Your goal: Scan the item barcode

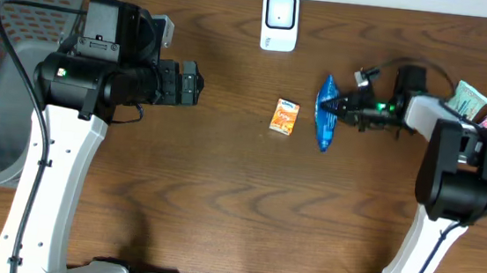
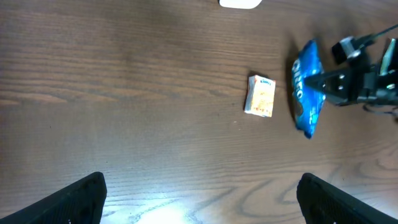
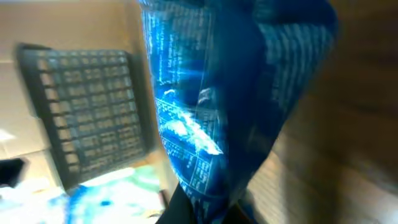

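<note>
The right gripper (image 1: 343, 105) was clamped on the blue packet (image 1: 325, 117), whose blurred print filled its wrist view above the fingertips, any barcode too smeared to read; just beyond the packet lay a small orange box (image 1: 285, 117), and farther off the left gripper (image 1: 197, 85) stood spread wide, empty.

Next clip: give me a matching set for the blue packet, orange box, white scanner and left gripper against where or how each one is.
1 blue packet
2 orange box
3 white scanner
4 left gripper

A at the table far edge
B open, holding nothing
C pinched by the right gripper
D lying loose mid-table

Pairs: 1-C, 2-D, 3-A, 4-B
</note>
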You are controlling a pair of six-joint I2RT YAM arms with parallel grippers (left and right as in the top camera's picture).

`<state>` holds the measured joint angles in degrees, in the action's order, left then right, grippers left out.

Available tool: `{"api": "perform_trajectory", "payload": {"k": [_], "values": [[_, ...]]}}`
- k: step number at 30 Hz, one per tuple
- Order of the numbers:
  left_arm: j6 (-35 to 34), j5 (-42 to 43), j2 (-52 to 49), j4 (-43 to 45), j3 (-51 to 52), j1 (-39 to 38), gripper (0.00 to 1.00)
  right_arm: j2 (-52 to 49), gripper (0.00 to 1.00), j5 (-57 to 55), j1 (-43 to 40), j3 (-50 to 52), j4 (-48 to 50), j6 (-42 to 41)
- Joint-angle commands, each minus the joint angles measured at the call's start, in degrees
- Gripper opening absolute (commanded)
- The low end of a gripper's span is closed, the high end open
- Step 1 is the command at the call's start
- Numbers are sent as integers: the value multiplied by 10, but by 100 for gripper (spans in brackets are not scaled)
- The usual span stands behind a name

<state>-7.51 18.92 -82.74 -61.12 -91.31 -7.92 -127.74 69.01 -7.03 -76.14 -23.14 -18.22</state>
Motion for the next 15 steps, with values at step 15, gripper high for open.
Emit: {"api": "perform_trajectory", "payload": {"k": [15], "values": [[-1, -5, -1, -1, 1, 1, 98, 47, 43, -370, -89, -250, -440, 162]]}}
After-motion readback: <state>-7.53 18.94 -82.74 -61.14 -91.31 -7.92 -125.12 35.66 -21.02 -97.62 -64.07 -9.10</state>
